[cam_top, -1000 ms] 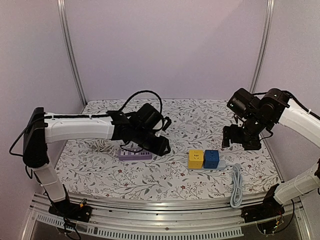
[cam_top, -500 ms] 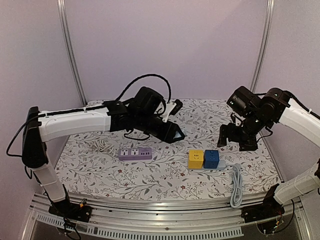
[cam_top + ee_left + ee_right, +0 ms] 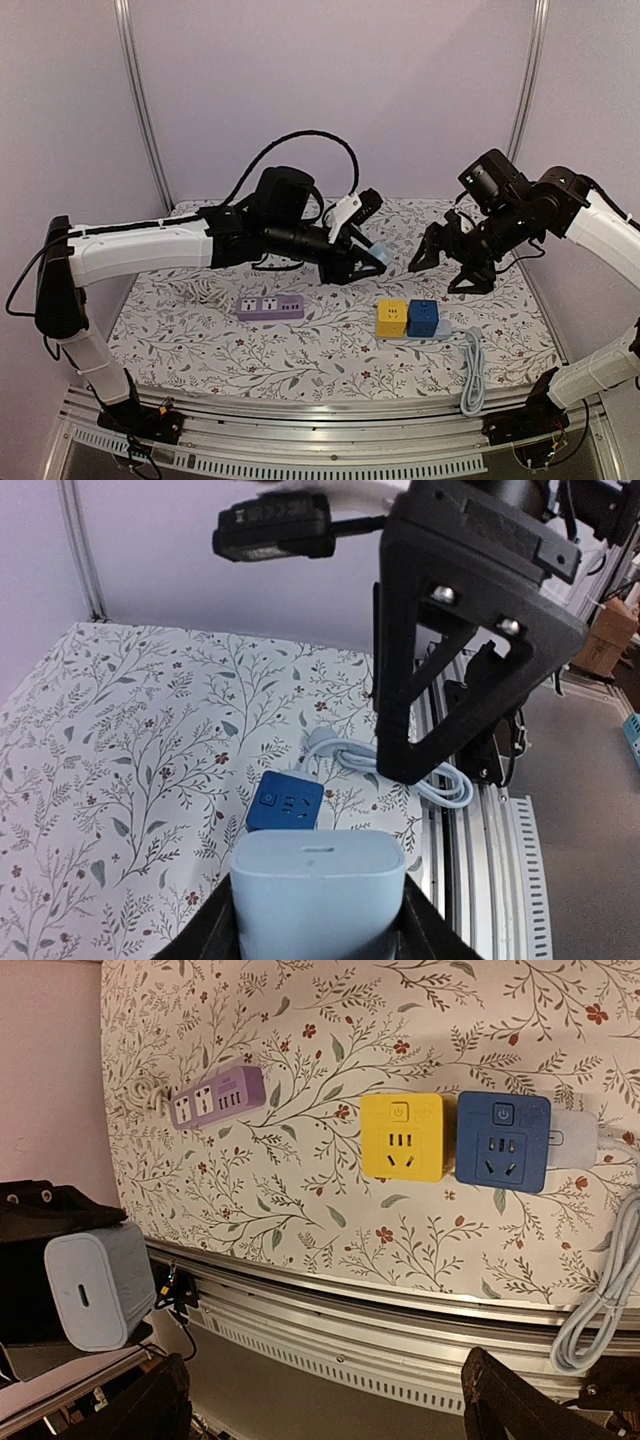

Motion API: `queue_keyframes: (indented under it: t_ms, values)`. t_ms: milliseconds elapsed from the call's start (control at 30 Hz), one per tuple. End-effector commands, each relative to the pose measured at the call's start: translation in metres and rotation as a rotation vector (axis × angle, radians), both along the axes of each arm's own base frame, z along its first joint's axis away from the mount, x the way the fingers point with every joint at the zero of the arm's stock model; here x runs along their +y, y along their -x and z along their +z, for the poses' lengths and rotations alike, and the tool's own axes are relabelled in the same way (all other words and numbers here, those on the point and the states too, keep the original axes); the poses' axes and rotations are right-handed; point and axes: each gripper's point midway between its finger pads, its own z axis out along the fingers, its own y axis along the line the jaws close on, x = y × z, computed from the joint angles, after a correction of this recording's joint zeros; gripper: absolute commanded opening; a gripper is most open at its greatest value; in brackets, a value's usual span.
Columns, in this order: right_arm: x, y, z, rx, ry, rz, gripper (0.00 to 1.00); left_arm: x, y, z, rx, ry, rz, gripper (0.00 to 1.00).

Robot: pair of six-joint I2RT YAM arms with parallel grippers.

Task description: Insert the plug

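left claw [image 3: 358,266] clamped tight on the pale blue plug [image 3: 318,890], held in the air over the table [image 3: 300,345], above the yellow socket cube [image 3: 391,317] and blue socket cube [image 3: 423,318]; right claw [image 3: 445,270] spread wide, empty, near the plug.
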Motion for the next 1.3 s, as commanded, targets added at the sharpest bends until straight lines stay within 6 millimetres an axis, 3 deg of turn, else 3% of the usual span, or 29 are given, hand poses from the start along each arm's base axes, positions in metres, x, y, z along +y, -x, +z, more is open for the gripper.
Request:
queue_keyframes:
  t_ms: [0,200,667,1267]
  values:
    - [0.031,0.002,0.021,0.042,-0.197,0.025,0.92,-0.007,0.023,0.021,-0.166,0.054,-0.202,0.0]
    - [0.052,0.001,0.034,0.072,-0.343,0.013,0.89,-0.003,0.022,0.01,-0.181,0.001,-0.251,0.0]
    - [0.068,-0.011,0.041,0.084,-0.358,0.022,0.82,0.004,0.022,0.001,-0.114,-0.028,-0.334,0.0]
    - [0.088,-0.007,0.025,0.127,-0.301,0.054,0.51,-0.004,0.009,-0.007,-0.092,-0.049,-0.262,0.0]
